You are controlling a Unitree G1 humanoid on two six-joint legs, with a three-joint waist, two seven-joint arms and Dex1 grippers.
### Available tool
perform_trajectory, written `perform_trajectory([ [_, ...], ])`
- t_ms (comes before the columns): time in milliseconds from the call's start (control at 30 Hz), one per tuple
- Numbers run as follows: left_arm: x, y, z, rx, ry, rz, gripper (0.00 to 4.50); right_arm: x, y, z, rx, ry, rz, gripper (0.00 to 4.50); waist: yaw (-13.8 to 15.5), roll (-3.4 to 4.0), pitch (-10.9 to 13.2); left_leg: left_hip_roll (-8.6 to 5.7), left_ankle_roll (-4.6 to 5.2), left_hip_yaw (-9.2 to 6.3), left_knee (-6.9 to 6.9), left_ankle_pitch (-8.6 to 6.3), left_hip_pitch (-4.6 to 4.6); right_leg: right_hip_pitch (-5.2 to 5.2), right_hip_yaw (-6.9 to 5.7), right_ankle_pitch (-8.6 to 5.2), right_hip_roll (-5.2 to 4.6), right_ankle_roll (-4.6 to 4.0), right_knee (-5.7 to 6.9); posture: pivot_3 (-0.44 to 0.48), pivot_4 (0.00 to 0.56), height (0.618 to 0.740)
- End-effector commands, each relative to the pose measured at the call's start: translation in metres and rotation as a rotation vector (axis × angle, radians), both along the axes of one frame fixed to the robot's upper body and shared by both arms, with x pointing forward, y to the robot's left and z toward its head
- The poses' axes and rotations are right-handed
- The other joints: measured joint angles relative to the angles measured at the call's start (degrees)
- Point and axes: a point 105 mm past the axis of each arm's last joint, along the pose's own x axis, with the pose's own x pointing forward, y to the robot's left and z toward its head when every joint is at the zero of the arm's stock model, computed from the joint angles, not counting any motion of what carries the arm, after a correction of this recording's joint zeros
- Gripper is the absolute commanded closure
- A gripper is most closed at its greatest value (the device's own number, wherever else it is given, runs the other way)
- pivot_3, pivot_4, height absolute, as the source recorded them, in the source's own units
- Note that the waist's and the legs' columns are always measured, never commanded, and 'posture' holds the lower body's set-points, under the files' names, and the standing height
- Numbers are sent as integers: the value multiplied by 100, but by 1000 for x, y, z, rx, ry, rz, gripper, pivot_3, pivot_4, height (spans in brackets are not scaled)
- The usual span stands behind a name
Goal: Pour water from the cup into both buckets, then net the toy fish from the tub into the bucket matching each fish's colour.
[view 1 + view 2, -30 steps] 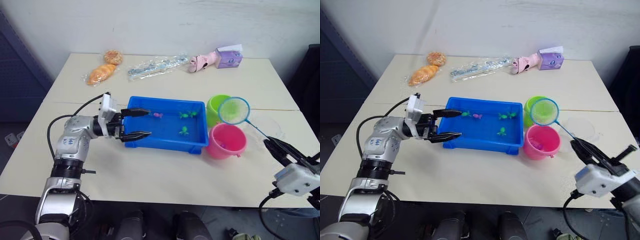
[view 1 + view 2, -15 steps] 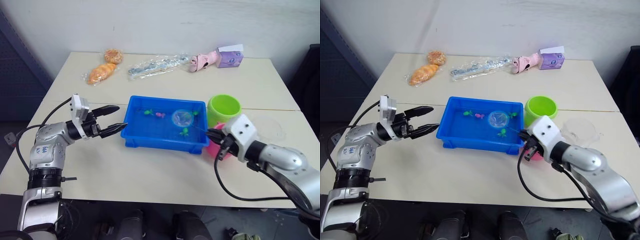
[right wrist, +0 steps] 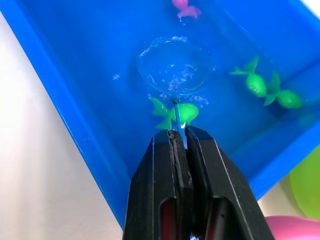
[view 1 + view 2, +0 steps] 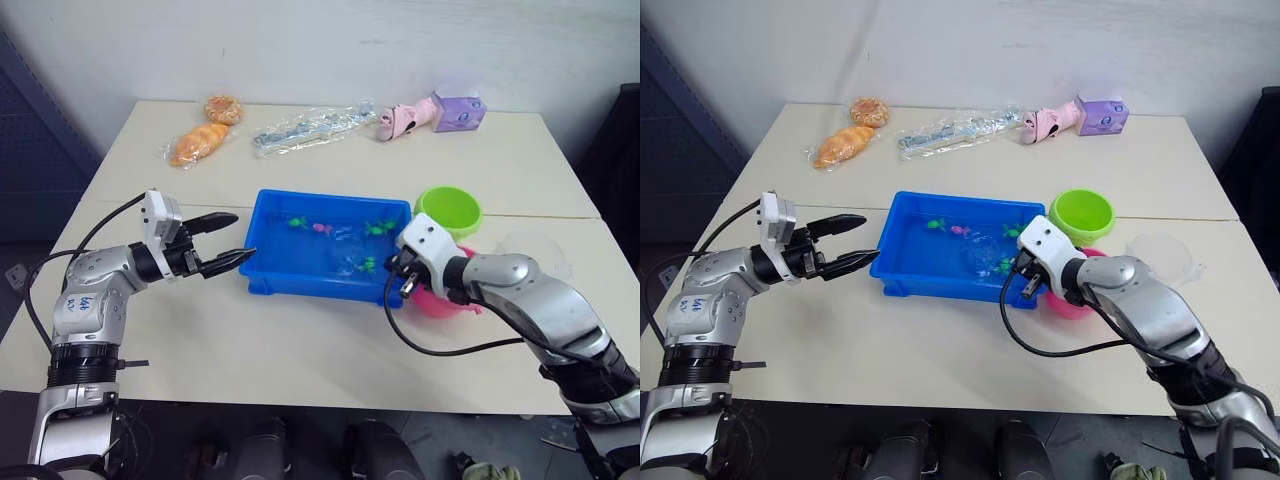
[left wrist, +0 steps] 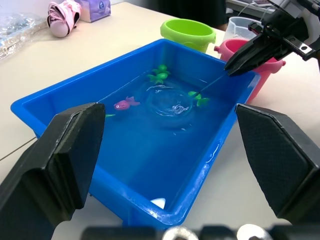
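Dipping small round blue-hooped net (image 3: 175, 72) into shallow blue plastic tub (image 4: 262, 277) at frame centre, right claw (image 3: 179, 136) clenched on handle; left claw (image 4: 232, 238) released beside tub. Risk: submerged hoop pushes green fish (image 3: 181, 112) aside, scoop comes up empty.

The blue tub (image 4: 262, 280) lies in the middle of the table and holds water. The net (image 3: 174, 67) is dipped in it, hoop under the surface, its thin handle clamped in the right gripper (image 3: 180, 137). Green fish (image 3: 181, 113) and one pink fish (image 5: 125, 103) lie in the water. The green bucket (image 4: 448, 211) and the pink bucket (image 4: 440, 301) stand just beside the tub; the clear cup (image 4: 1160, 256) is near them.
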Motion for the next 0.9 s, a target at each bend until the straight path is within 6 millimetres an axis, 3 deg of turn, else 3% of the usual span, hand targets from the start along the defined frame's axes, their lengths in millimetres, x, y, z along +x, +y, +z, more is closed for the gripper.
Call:
perform_trajectory([
  [33,-4,0,7,10,-36,7,37,12,8,11,-15,-50,4,4500,-17,0,0,0,0,1,1,0,0,0,0,0,0,0,0,0,150,740],
  [233,-9,-2,4,21,-32,8,37,28,22,12,13,-65,1,4500,-1,0,0,1,-4,3,-2,3,-1,-9,1,0,0,0,7,0,150,740],
  [400,-11,2,5,20,-33,27,37,29,31,17,50,-98,44,4500,6,0,0,-1,-3,4,-1,3,-3,-9,1,1,0,-1,8,0,150,740],
  [667,-11,2,4,21,-29,32,37,13,32,26,72,-164,111,4500,4,0,0,0,-3,4,-4,3,-3,-10,1,1,0,-1,8,0,150,740],
  [900,-11,0,4,14,-31,14,37,-14,16,36,85,-204,136,4500,9,0,0,-1,-3,4,-4,2,-3,-9,1,1,0,-1,4,0,150,740],
])
